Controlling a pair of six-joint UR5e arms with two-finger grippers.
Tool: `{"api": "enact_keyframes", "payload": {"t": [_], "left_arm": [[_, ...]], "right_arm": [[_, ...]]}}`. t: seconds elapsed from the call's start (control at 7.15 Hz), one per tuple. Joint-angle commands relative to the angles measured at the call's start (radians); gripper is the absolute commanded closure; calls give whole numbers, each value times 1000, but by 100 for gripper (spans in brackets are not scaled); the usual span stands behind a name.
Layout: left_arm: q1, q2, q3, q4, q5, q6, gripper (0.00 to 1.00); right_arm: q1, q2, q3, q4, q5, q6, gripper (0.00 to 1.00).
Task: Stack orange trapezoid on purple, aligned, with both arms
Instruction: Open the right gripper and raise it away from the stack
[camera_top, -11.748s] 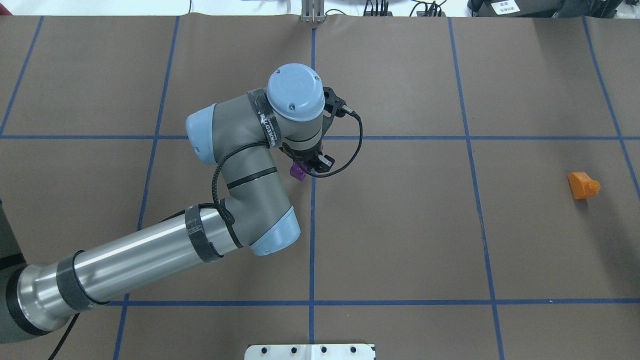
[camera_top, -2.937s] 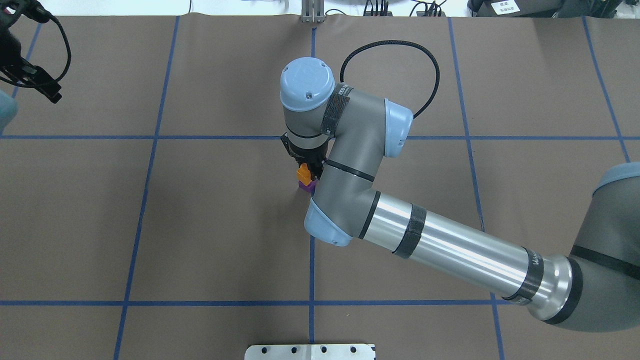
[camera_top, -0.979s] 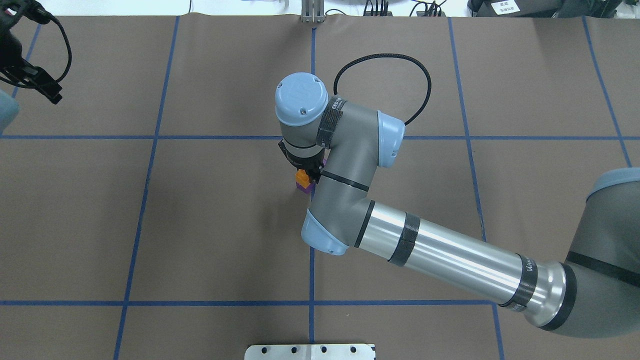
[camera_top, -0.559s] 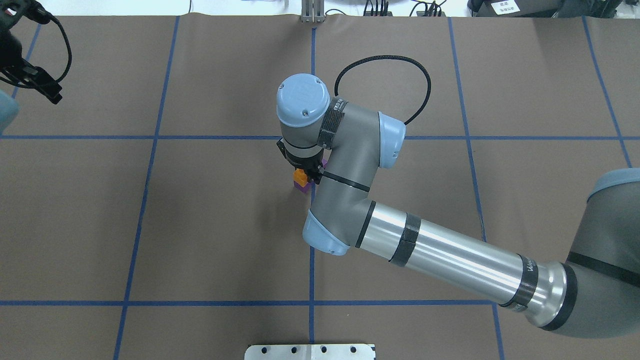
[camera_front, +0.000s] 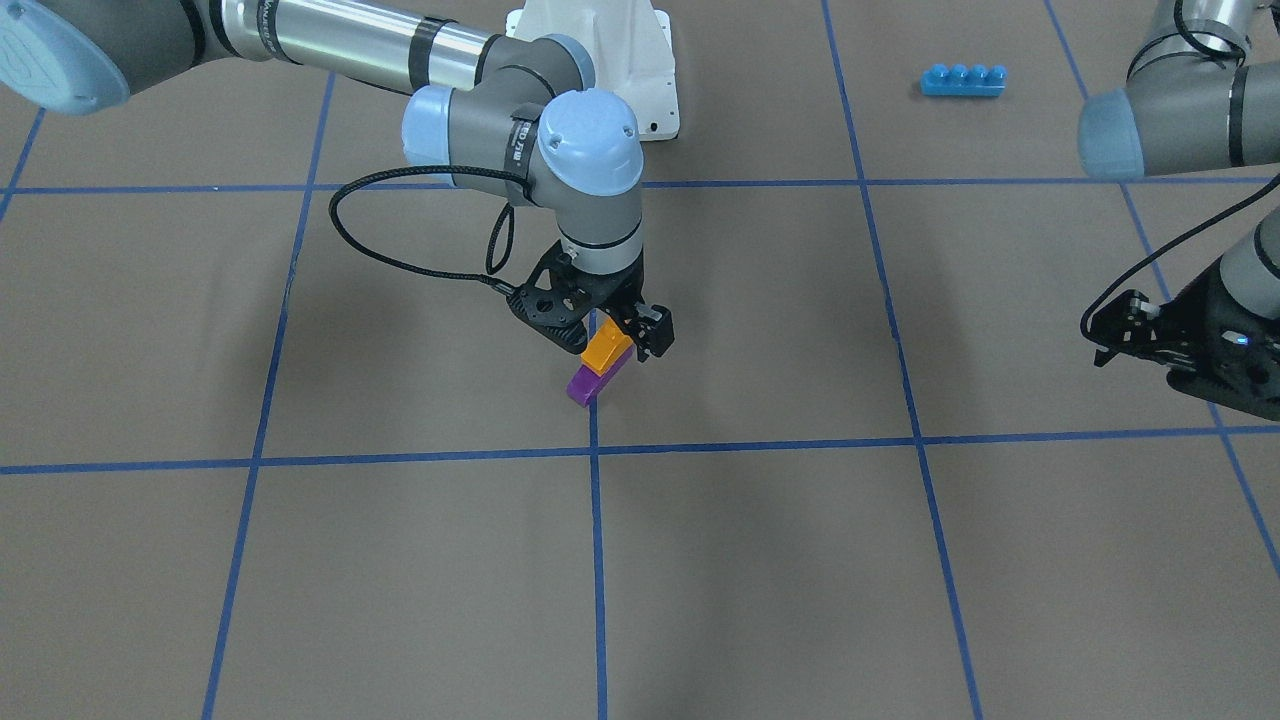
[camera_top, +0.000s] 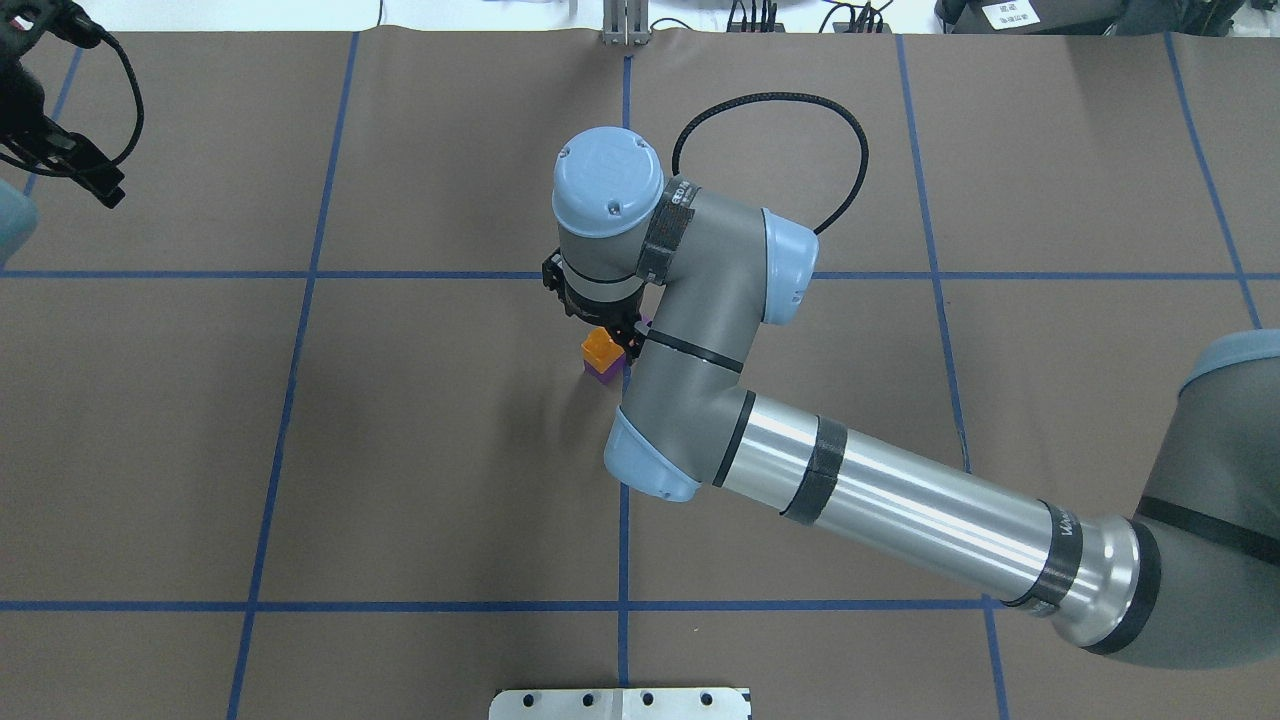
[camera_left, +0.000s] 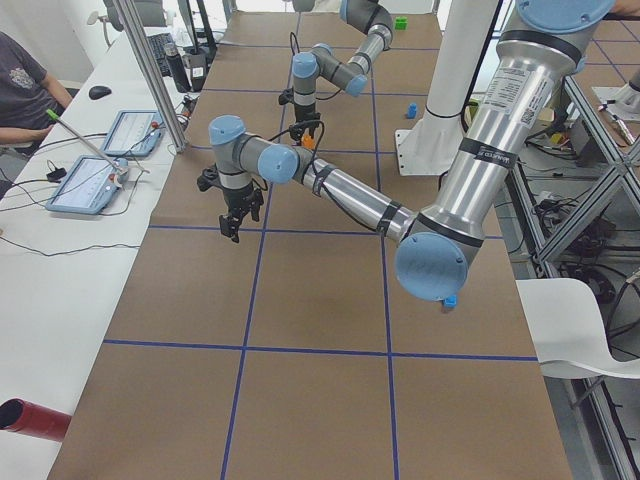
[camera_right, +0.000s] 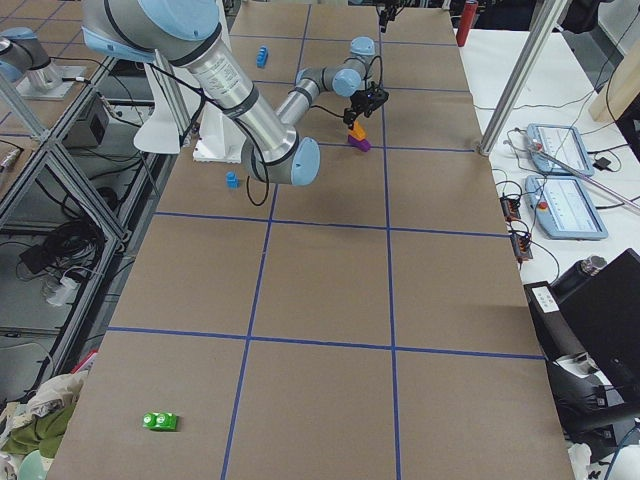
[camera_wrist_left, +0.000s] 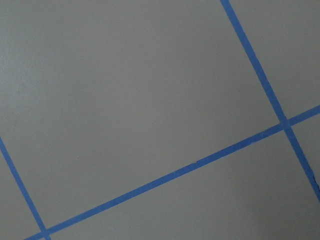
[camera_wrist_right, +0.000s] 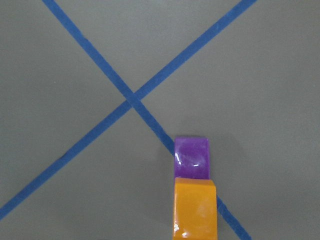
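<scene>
The orange trapezoid (camera_front: 607, 351) sits on the purple brick (camera_front: 586, 385) near the table's middle, on a blue tape line. In the right wrist view the orange trapezoid (camera_wrist_right: 195, 210) covers the near part of the purple brick (camera_wrist_right: 191, 156), sides in line, and the purple sloped end sticks out beyond it. My right gripper (camera_front: 610, 328) hovers just over the stack, its fingers open either side of the orange top. My left gripper (camera_front: 1105, 345) is open and empty, far off at the table's left side (camera_top: 95, 185).
A long blue four-stud brick (camera_front: 963, 79) lies near the robot's base plate (camera_front: 655, 60). A small blue brick (camera_right: 232, 180) and a green brick (camera_right: 160, 421) lie far from the stack. Tablets (camera_left: 95, 180) and a seated operator (camera_left: 25, 85) are beside the table.
The right wrist has lifted slightly off the stack and the orange trapezoid stays on the purple brick. The left arm has moved up and away to the left, and its gripper has opened.
</scene>
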Motion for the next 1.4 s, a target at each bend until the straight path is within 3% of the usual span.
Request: {"api": "enact_keyframes", "payload": {"t": [0.0,0.14,0.28,0.42,0.56,0.84,0.98,1.12,1.26], "left_arm": [[-9,3,-7,-6,-1,2,0],[-23,38,-15,-44,-3,2,0],[-39,74,-21,-94,-4,2,0],[-93,100,-15,-111,-32,2,0],[-137,105,-9,-109,-103,9,0],[-196,164,2,-102,-112,197,0],[-249,204,11,-113,-119,200,0],[-288,248,2,-122,-125,203,0],[-297,273,10,-159,-133,201,0]], "right_arm": [[101,-13,199,-195,69,-83,0],[144,-64,349,-345,81,-242,0],[219,-144,461,-413,102,-416,0],[324,-265,514,-405,175,-593,0],[450,-363,519,-403,268,-803,0],[672,-601,518,-402,381,-1291,0],[772,-717,507,-403,392,-1586,0],[840,-810,499,-403,391,-1754,0],[871,-842,470,-402,384,-1788,0]]}}
